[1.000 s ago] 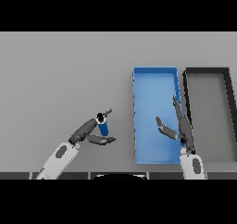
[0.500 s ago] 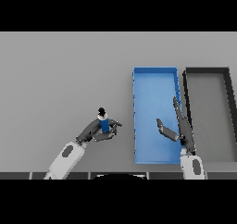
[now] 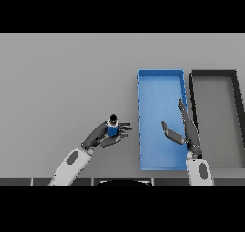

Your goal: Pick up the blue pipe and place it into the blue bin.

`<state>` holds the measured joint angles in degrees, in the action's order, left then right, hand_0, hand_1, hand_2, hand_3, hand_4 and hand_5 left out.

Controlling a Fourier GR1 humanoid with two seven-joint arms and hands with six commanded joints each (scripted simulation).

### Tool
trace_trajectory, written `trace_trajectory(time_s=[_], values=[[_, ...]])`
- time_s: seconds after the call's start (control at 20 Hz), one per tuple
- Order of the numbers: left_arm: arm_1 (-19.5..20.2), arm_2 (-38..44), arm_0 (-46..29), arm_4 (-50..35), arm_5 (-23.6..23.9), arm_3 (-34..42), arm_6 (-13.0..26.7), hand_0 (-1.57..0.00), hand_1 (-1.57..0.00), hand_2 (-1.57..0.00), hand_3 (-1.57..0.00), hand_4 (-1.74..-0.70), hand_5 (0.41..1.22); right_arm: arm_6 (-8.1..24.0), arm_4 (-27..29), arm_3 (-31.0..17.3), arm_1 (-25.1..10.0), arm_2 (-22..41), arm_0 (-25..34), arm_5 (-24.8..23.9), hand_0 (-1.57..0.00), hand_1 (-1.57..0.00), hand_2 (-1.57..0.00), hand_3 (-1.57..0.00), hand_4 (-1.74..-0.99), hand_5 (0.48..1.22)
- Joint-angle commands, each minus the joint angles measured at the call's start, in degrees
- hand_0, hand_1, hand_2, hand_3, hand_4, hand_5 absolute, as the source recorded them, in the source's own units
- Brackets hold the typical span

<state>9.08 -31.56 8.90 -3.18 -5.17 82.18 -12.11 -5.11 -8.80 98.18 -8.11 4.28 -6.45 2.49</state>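
Left of blue bin — left hand grips blue pipe; right hand spread.

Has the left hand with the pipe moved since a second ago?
Yes. The left hand, holding the blue pipe, has moved right, closer to the blue bin.

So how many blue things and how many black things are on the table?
Blue: 2, the blue pipe held in the left hand, and the blue bin.
Black: 1, the black bin.
Total: 3.
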Motion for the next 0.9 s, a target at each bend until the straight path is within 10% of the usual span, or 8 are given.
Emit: trace_trajectory(time_s=[0.0,0.85], values=[[-0.3,0.4,0.6,-0.5,-0.1,0.8,-0.1,-1.50,-1.51,-1.52,-1.52,-1.47,1.200,0.1,-0.3,0.1,0.5,0.5,-0.1,-0.1,0.00,0.00,0.00,0.00,-1.229,0.633],[-1.7,-0.4,4.3,-0.2,-3.2,10.3,8.7,-1.57,-1.57,-1.57,-1.57,-1.47,1.220,1.8,-1.8,0.0,-1.9,0.0,0.7,0.2,0.00,0.00,0.00,0.00,-1.166,0.643]])
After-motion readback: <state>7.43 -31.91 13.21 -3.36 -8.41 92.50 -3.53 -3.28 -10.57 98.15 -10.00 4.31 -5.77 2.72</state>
